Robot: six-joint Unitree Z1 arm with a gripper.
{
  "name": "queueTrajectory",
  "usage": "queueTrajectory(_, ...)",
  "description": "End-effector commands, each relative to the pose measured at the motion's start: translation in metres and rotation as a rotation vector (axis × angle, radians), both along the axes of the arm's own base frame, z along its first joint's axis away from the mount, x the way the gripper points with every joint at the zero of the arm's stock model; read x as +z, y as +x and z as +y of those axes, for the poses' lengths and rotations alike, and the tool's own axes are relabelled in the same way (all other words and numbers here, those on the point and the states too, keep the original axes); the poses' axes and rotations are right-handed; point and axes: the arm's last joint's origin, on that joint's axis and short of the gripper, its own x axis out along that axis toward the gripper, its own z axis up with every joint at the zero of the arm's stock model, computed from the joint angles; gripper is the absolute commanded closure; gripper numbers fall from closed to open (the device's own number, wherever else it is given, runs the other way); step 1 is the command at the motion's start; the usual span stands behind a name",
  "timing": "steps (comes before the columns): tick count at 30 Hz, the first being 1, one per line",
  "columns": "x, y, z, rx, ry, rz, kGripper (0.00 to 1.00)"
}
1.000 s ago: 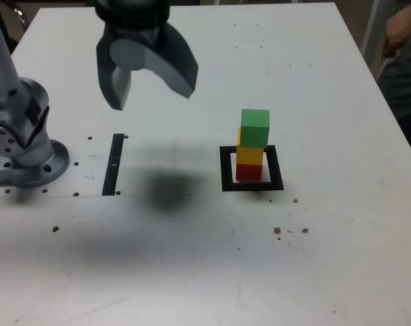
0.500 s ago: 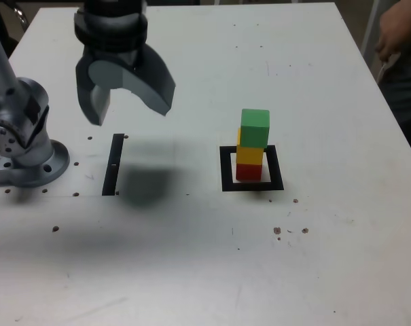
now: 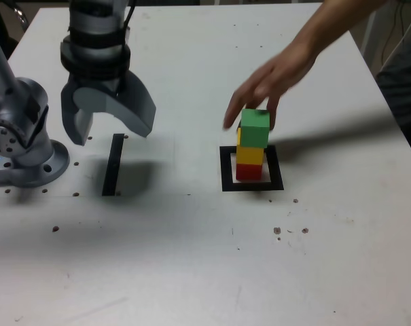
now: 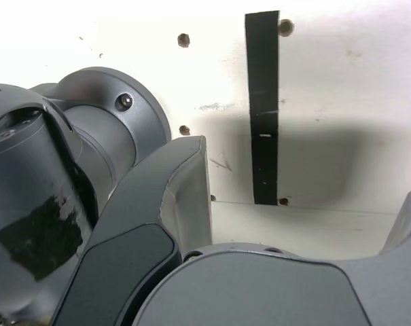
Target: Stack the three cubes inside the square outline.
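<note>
The tool (image 3: 106, 125), jaws apart and empty, is held at the exterior view's left; the stacked cubes (image 3: 253, 146) stand in the square outline (image 3: 225, 170), rightward, under a person's hand (image 3: 270, 85).

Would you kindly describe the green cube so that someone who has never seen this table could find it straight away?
On the white table, find the square outline, a thick black border right of centre in the exterior view. A three-cube stack stands inside it. The green cube is the top one, above the yellow cube and red cube, with a person's hand just over it.
</note>
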Motion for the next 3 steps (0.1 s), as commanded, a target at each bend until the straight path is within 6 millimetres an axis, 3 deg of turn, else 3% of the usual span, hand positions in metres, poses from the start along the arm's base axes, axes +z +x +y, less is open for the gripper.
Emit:
queueTrajectory(1, -0.0037, -0.0035, 0.0004, 0.007, -0.004, -0.004, 0.00)
queueTrajectory(3, -0.0083, -0.0056, 0.0003, 0.008, -0.007, -0.002, 0.00)
